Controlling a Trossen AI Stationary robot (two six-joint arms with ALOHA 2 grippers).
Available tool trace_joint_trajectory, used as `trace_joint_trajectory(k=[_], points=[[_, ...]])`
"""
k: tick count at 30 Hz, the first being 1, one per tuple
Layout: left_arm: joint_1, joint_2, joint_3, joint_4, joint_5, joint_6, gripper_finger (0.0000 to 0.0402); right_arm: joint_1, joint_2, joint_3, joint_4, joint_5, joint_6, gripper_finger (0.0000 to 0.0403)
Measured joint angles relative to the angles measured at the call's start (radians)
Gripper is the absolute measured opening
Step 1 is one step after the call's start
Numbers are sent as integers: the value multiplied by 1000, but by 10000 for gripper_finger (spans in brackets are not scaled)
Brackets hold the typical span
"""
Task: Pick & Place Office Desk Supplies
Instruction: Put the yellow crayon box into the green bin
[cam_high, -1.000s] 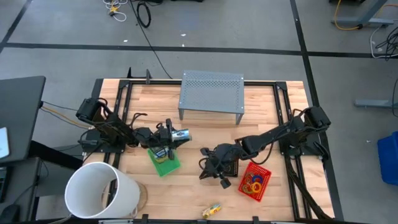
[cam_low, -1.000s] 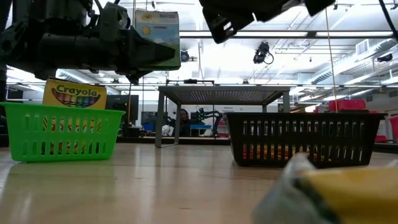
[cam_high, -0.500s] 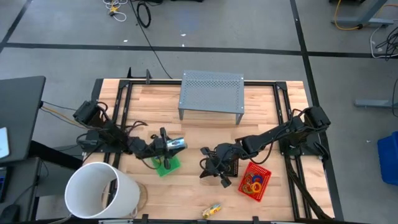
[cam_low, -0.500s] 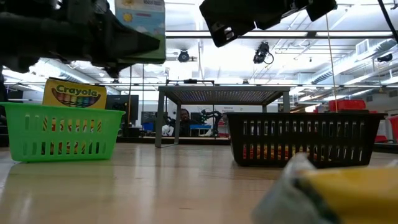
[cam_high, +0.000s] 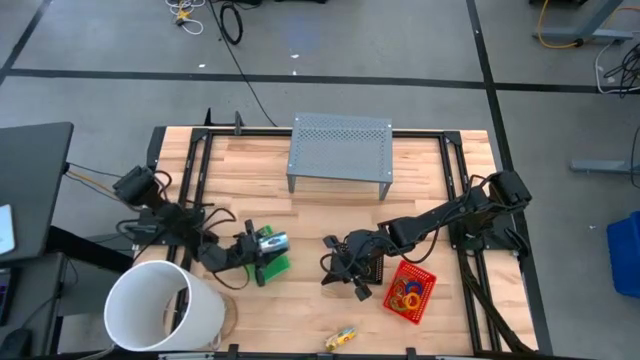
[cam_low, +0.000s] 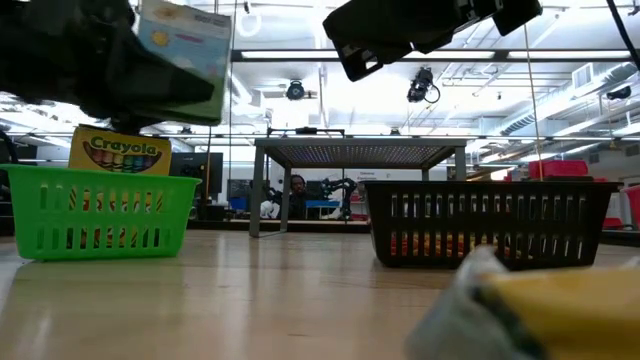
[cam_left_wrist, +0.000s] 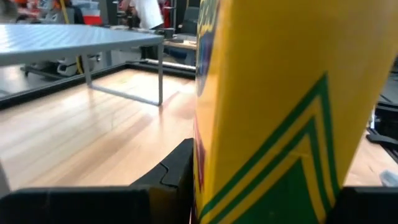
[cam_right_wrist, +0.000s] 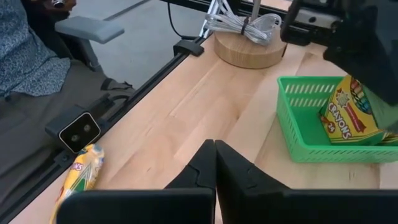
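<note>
The crayon box (cam_low: 183, 58) pinched in the left gripper (cam_high: 258, 250) should be lowered upright into the green tray (cam_low: 98, 211) beside the box already standing there, while the right gripper (cam_right_wrist: 214, 163), fingers pressed together and empty, is kept clear.

The left gripper (cam_high: 262, 258) is held above the table near its front left, its arm stretched low from the left edge, and its fingers are closed on a crayon box (cam_left_wrist: 273, 106). The right gripper (cam_high: 352, 283) is raised over the table's middle, the fingers (cam_right_wrist: 205, 165) pressed together with nothing between them.
</note>
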Motion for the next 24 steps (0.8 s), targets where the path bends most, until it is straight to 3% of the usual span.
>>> trace_joint_trajectory(k=[7,16,24], points=[[-75,0,0,-9,-100,-45,115,0,0,0,-9,3,0,1],[-131,0,0,-40,-106,-141,115,0,0,0,-11,4,-1,0],[-144,-3,4,-106,-101,-217,115,-5,0,0,57,65,-13,0]])
